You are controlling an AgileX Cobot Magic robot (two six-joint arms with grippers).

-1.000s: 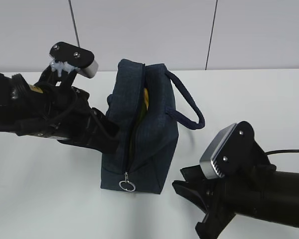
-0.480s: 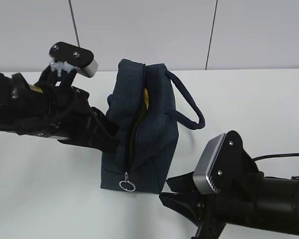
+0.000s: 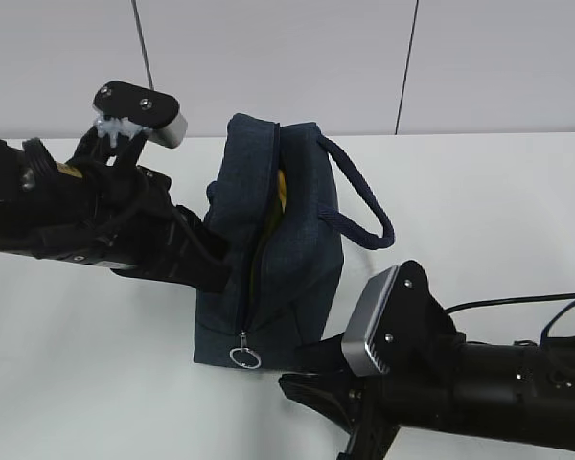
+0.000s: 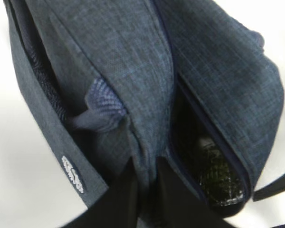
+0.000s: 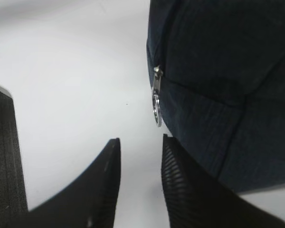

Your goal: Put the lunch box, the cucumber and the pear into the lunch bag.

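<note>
The navy lunch bag (image 3: 287,259) stands mid-table with its top zipper open. The silver ring pull (image 3: 244,356) hangs at its near end. My left gripper (image 3: 218,276) is at the bag's left side. In the left wrist view it (image 4: 147,166) is shut on a fold of the bag fabric (image 4: 133,80). A glossy dark green thing (image 4: 218,183), seemingly the cucumber, lies inside the opening. A yellow strip (image 3: 281,189) shows inside; I cannot tell whether it is the pear. The lunch box is hidden. My right gripper (image 3: 302,372) is open and empty, low by the bag's near right corner. In the right wrist view it (image 5: 140,142) is just below the ring pull (image 5: 156,107).
The bag's loop handle (image 3: 364,196) hangs out to the right over the white table (image 3: 489,211). A grey wall stands behind the table. A cable (image 3: 517,302) trails from my right arm.
My right gripper has moved left along the table's front toward the bag's near end and the ring pull. The left arm and the bag have stayed still.
</note>
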